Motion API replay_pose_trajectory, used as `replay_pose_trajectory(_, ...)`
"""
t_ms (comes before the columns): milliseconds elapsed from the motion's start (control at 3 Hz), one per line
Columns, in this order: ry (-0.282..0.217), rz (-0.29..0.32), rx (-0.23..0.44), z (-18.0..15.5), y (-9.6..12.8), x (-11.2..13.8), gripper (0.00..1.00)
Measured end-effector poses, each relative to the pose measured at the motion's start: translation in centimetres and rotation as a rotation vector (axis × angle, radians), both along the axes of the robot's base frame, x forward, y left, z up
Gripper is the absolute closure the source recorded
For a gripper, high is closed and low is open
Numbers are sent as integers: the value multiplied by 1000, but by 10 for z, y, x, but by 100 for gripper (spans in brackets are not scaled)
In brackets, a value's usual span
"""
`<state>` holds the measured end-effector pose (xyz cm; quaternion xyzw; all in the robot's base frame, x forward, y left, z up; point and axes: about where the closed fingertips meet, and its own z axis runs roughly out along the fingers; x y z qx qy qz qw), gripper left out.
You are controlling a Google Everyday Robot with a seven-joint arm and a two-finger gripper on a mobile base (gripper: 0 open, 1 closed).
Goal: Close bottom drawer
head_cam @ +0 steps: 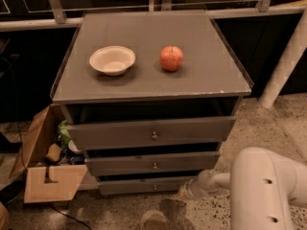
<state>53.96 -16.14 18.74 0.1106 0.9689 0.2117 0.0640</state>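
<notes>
The bottom drawer [144,186] is the narrowest, slimmest grey-brown front at the foot of the cabinet, with a small brass knob [154,187]. It stands pulled out a little, as do the two wider drawers above it. My gripper [188,191] is low at the right end of the bottom drawer's front, close to or touching it. My white arm [264,190] reaches in from the lower right.
A white bowl [112,60] and a red apple [171,58] sit on the cabinet top [206,80]. An open cardboard box [45,169] with items lies on the floor to the left. A white post [285,61] stands at the right.
</notes>
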Motion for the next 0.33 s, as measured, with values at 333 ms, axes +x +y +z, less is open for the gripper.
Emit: replay_pose_trajectory(333, 55, -79, 13, 12, -44, -31, 100)
